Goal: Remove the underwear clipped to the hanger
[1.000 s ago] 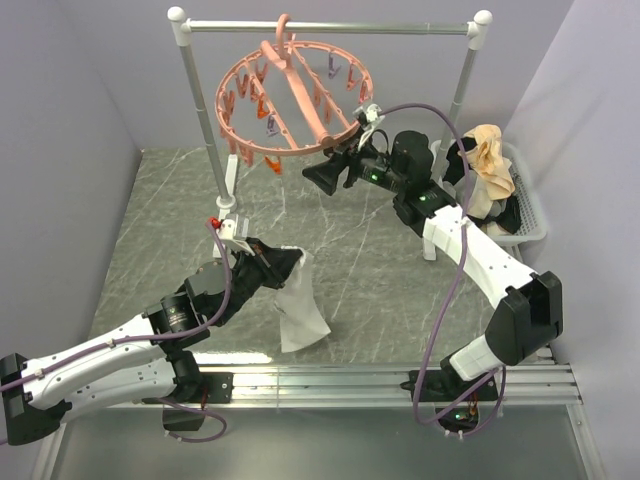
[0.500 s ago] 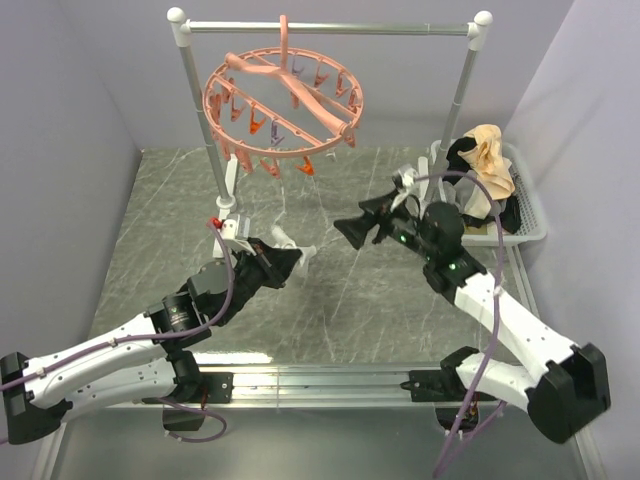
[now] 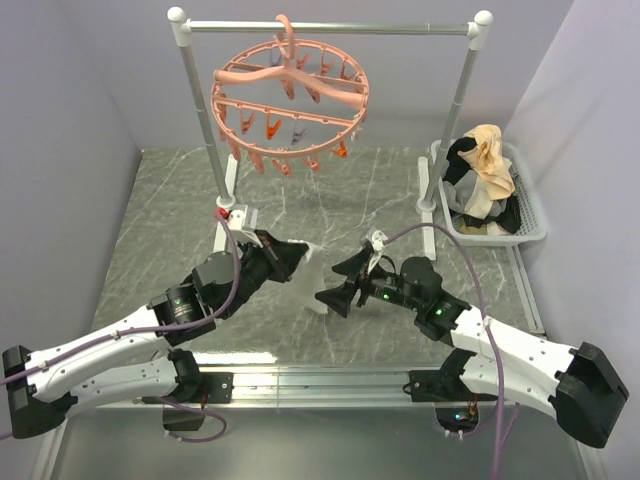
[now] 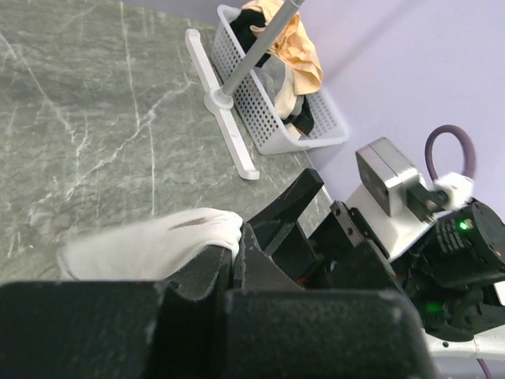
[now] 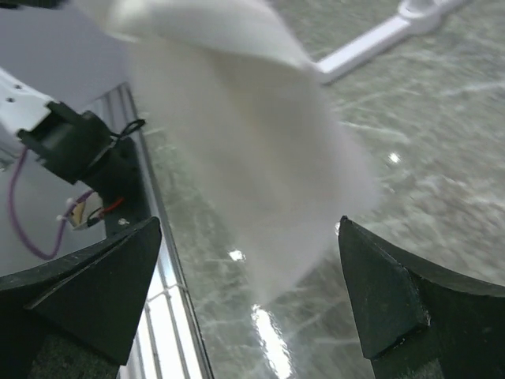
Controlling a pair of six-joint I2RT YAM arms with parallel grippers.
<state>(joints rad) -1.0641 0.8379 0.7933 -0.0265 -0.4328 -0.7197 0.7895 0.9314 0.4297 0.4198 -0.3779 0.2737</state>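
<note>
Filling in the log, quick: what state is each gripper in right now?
Left gripper: shut on the pale underwear.
Right gripper: open, gripping nothing.

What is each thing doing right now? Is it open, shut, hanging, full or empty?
hanger: hanging by its hook from the rail, nothing on its clips.
pale garment: off the hanger, dangling from the left gripper.
left gripper: shut on the pale garment.
right gripper: open, facing the garment.
basket: holds an underwear pile, black and beige.
</note>
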